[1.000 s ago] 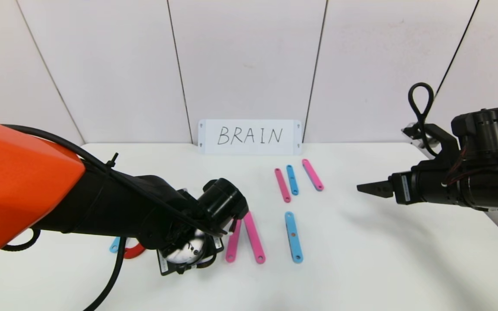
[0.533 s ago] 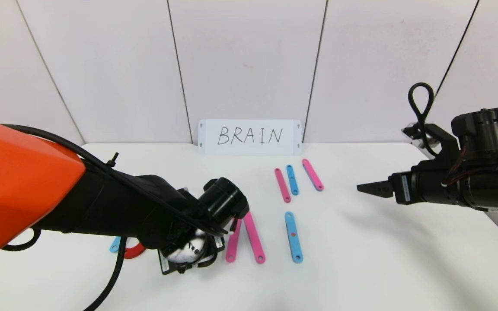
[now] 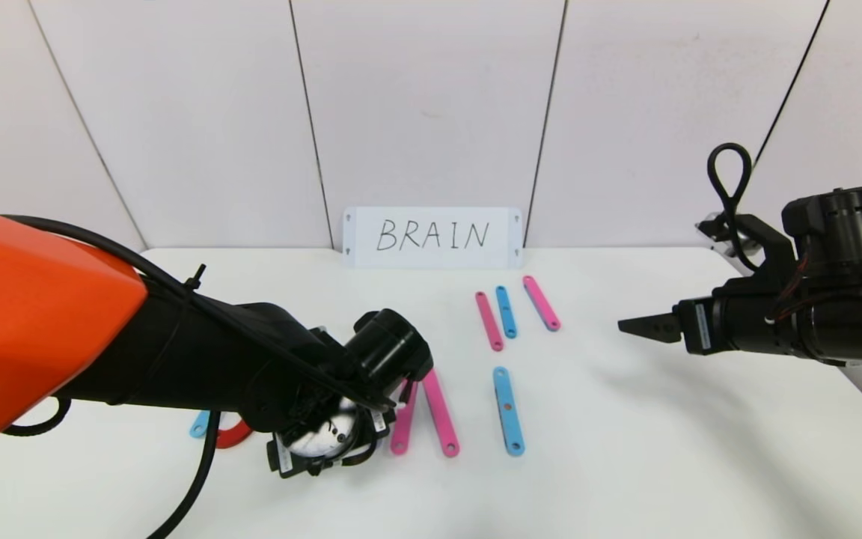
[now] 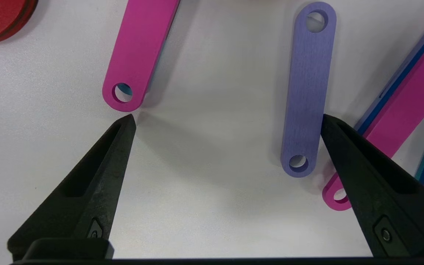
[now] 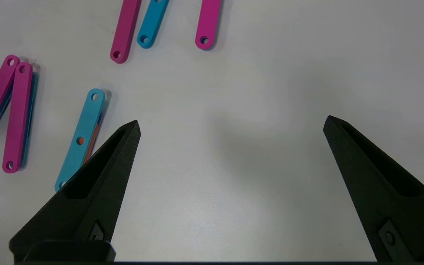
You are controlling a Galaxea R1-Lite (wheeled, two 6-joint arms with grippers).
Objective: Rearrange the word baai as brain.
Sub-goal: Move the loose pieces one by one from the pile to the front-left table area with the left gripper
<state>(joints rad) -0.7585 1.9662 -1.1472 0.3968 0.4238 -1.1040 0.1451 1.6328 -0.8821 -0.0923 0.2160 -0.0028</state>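
Low over bench (image 3: 625,464) near front-left, left hand (image 4: 226,121) now spread wide, released, purple strip (image 4: 307,92) lying flat between its fingertips; a second ago hand was nearly closed. Pink strips (image 3: 431,412) just beside. Right hand (image 5: 230,125) open, unmoved, hovering over bare bench at right.

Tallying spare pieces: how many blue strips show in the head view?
3: a small blue strip between two pink ones, a large blue strip nearer, a blue tip behind the left arm; more may be hidden.
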